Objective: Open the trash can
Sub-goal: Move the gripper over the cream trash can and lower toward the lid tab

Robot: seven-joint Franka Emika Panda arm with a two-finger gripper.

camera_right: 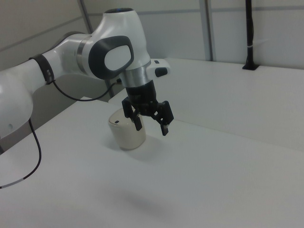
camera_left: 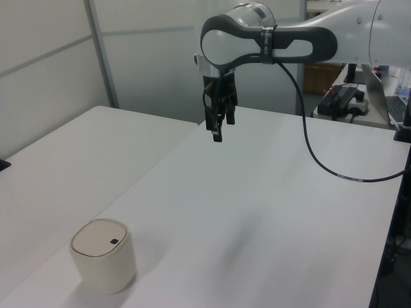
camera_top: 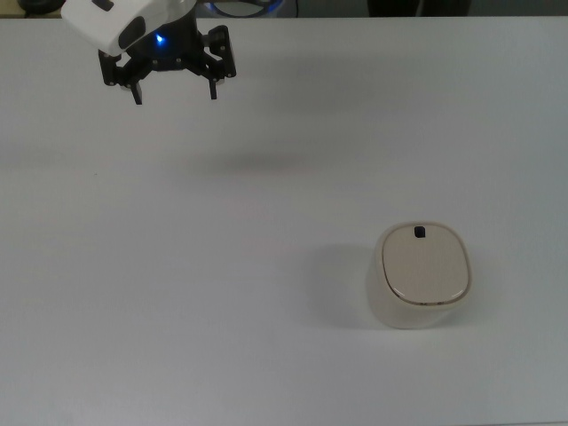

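A: Which step is in hand now?

B: I judge it is only the approach. The gripper [camera_top: 174, 91] hangs in the air above the counter [camera_top: 222, 293], close to the far edge in the top view, and its fingers [camera_top: 213, 90] are spread apart with nothing between them.

A: And where is the trash can [camera_top: 420, 275]?

B: It stands upright on the counter, well apart from the gripper, nearer to the near right corner in the top view. Its lid [camera_top: 425, 267] lies flat and closed. The small black tab [camera_top: 419, 232] sits at the lid's edge that faces the far side.

A: So what does the next move call for?

B: Probably the gripper must travel across and come down to the tab, then catch or lift that edge so the lid swings up on its hinge.
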